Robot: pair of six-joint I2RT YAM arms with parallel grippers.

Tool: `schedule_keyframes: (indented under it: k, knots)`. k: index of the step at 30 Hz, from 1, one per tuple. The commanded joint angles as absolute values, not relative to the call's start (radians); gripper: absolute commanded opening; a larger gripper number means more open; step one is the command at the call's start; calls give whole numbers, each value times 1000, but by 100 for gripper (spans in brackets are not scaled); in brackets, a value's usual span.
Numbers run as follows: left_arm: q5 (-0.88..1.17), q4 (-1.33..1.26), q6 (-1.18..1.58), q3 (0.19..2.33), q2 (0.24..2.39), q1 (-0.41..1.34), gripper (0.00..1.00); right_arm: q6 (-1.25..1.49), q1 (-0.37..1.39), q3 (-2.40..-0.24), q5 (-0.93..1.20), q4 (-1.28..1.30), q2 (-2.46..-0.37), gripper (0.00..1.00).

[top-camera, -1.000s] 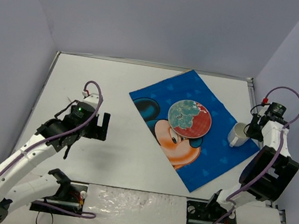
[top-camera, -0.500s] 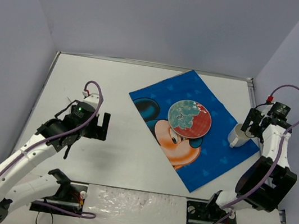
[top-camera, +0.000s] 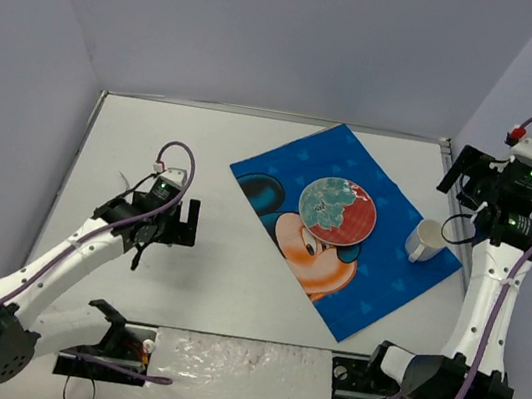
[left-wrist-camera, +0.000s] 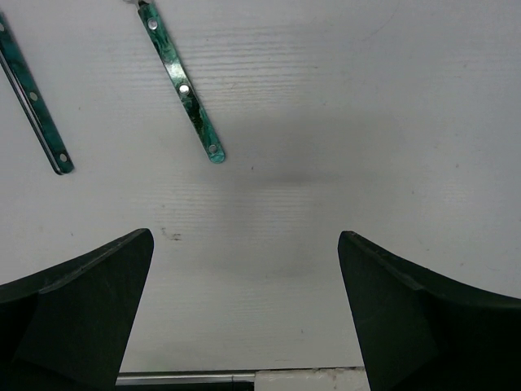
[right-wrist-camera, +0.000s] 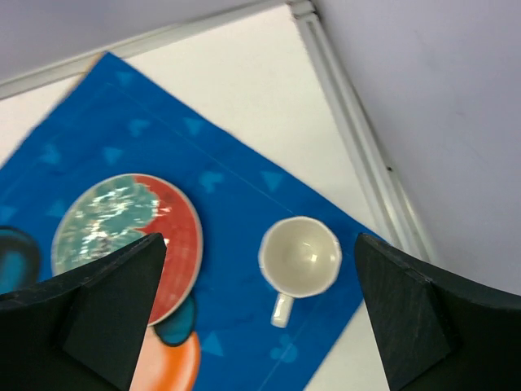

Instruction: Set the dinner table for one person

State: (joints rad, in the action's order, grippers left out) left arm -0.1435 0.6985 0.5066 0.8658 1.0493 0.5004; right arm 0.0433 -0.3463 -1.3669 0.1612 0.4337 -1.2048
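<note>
The large flat white dinner table (top-camera: 155, 131), edged by a thin metal rim, fills the floor between pale lavender walls (top-camera: 271, 38) and lies under both arms. Over its left half hangs the left gripper (top-camera: 187, 223), its black fingers (left-wrist-camera: 73, 309) spread wide with nothing between them and only bare tabletop below. In the left wrist view, two slim metal handles with a green marbled pattern (left-wrist-camera: 183, 85) lie flat on the table beyond the fingertips, well apart from each other. What kind of cutlery they belong to cannot be told.

Right of centre, a blue rectangular placemat with a cartoon mouse (top-camera: 360, 306) lies at an angle. A round red-and-teal patterned plate (top-camera: 337, 211) sits on its middle. A white ceramic mug (top-camera: 425, 242) stands upright and empty on the mat's right corner, apart from the plate. The right gripper (top-camera: 459, 176) hovers high near the right wall, its jaws wide apart, above the mug and not touching it.
</note>
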Motion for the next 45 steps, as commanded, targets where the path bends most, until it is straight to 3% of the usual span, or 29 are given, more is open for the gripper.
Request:
schedule_keyframes:
  k: [1,11,20,23,29,34,37,45]
  knots:
    - [-147,642,568,912,1147,435,95,113,-196,-1395,209,426,-1153,100]
    - [-143,523,587,977,1417,288,93,133,-124,-1238,348,367,-983,100]
    - [-159,449,645,1027,1630,254,76,119,-31,-1227,406,362,-953,100]
    - [-155,432,658,1029,1656,241,69,98,-13,-1226,405,363,-940,100]
    - [-143,367,672,981,1673,233,45,81,-6,-1212,394,364,-916,100]
    - [-118,356,663,950,1669,236,14,77,18,-1215,390,364,-914,100]
    - [-105,392,630,972,1627,262,0,80,21,-1224,390,364,-917,100]
    - [-165,498,497,1170,1529,534,0,121,23,-1345,399,365,-937,100]
